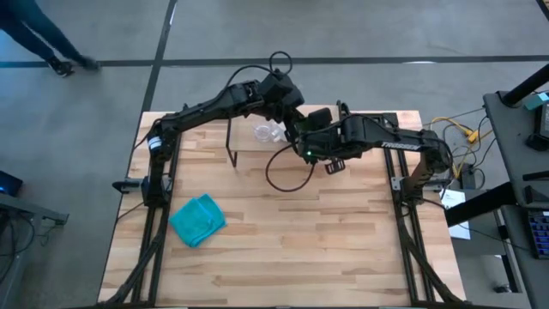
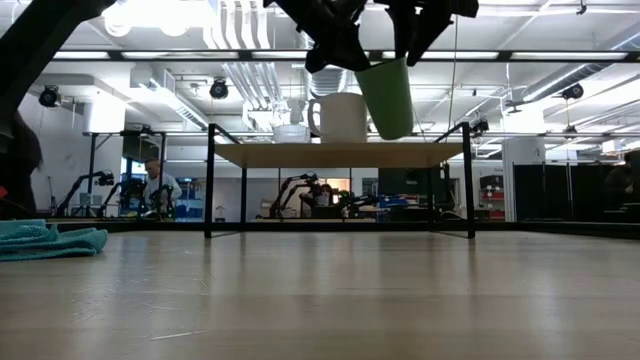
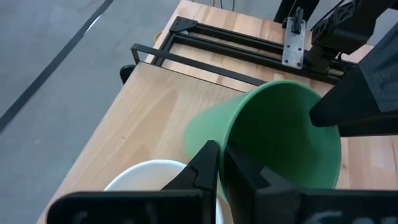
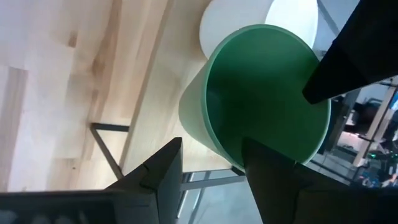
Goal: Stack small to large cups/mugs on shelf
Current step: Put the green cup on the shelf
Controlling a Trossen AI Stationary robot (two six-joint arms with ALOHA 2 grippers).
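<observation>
From table height I see my two grippers coming down from above, one on the left of the green cup and the other on its right, only the left one gripping its rim and holding it tilted, its base hanging clear of the shelf. On the shelf, just beside the cup, stands the white mug with its handle turned away from it, and a glass cup sits beyond that. A teal cloth lies on the tabletop at far left.
</observation>
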